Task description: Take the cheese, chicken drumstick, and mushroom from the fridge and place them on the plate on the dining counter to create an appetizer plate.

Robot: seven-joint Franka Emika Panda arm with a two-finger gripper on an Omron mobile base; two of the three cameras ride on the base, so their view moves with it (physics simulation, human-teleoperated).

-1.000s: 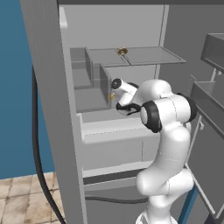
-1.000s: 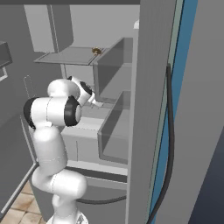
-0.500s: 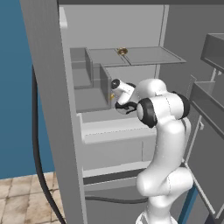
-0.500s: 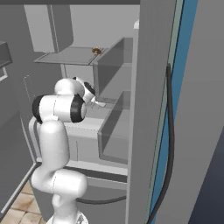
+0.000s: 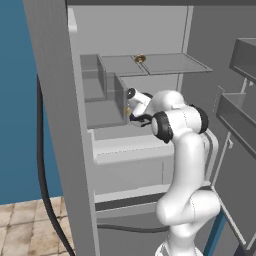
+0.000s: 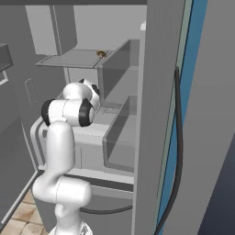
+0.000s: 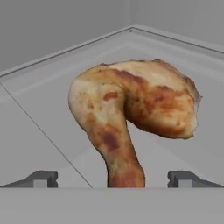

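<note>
1. Reaching into the fridge (image 5: pixel 55 125), the gripper (image 7: pixel 113 178) has its jaws spread wide and holds nothing.
2. The chicken drumstick (image 7: pixel 131 113) lies on the pale fridge floor just ahead of the gripper, its thin end between the two fingertips (image 7: pixel 41 178) (contact cannot be told).
3. Fridge walls meet in a corner behind it.
4. The mushroom (image 5: pixel 139 59) sits on the shelf (image 5: pixel 170 64) above the gripper.

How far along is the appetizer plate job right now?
Nothing looks delivered yet. In hand: the open claw is inside the fridge, its tips either side of the chicken drumstick, not yet closed. The mushroom sits on the upper shelf. Left: grasp, carry, then the rest.
</note>
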